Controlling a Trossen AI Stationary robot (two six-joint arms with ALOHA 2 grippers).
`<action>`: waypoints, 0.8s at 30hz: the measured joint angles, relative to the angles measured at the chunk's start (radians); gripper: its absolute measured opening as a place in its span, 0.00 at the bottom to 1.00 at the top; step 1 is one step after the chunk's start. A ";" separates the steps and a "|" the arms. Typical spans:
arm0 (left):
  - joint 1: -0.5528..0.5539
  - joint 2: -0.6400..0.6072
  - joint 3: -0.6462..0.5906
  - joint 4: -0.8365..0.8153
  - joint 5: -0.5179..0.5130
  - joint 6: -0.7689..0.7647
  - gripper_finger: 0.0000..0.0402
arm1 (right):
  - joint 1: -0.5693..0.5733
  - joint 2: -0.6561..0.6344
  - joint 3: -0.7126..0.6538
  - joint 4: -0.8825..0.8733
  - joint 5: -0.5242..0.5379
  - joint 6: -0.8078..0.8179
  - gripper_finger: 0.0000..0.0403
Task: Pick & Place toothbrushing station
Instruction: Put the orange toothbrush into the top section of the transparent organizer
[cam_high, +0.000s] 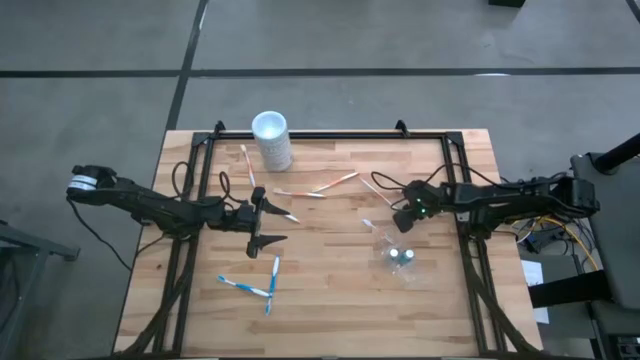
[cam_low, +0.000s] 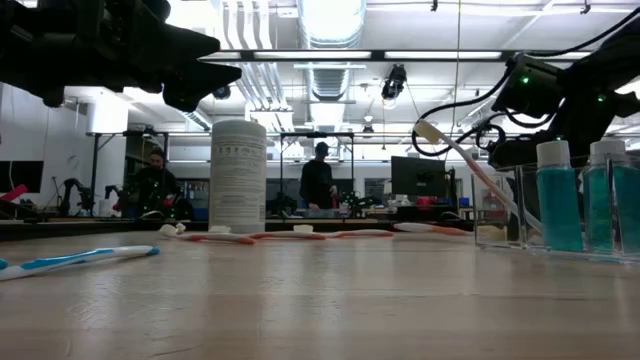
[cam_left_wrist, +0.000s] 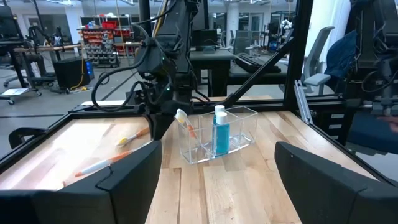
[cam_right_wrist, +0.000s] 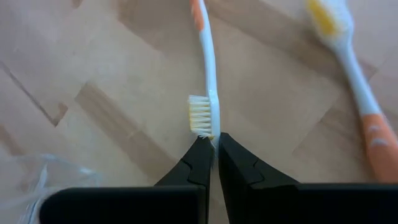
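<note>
The station's clear holder (cam_high: 400, 262) (cam_left_wrist: 239, 134), with two teal bottles (cam_low: 557, 195) in it, stands right of the table's middle. My right gripper (cam_high: 398, 224) (cam_right_wrist: 214, 142) is just beyond the holder's far side, slanting down, shut on an orange-and-white toothbrush (cam_right_wrist: 210, 74) (cam_low: 470, 165). My left gripper (cam_high: 275, 226) (cam_left_wrist: 217, 163) waits open and level near the table's middle, touching nothing. Other orange-and-white toothbrushes (cam_high: 320, 187) lie flat toward the far side. Two blue-and-white ones (cam_high: 245, 287) lie near the front left. My right gripper pinches the very tip of the toothbrush's head (cam_right_wrist: 211, 127), just past the bristles, between its two fingertips. The fingers slant down from the table's right. The brush lies nearly flat beside the holder, its free end (cam_low: 425, 130) pointing toward the table's far left.
A tall opaque white cup (cam_high: 271, 138) (cam_low: 238, 175) stands at the far edge, left of centre. One loose orange-and-white toothbrush (cam_right_wrist: 357, 81) lies on the table close to my right gripper. Black frame rails (cam_high: 330, 134) border the table. People stand in the room beyond the table.
</note>
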 joint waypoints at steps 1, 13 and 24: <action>0.000 0.000 0.000 0.000 0.000 0.000 0.79 | 0.000 0.003 0.008 -0.014 -0.011 0.000 0.03; 0.000 0.000 0.000 0.000 0.000 0.000 0.79 | 0.000 0.093 0.071 -0.086 -0.095 0.003 0.03; 0.000 0.000 0.000 0.000 0.000 0.000 0.79 | 0.001 0.086 0.097 -0.114 -0.089 0.000 0.03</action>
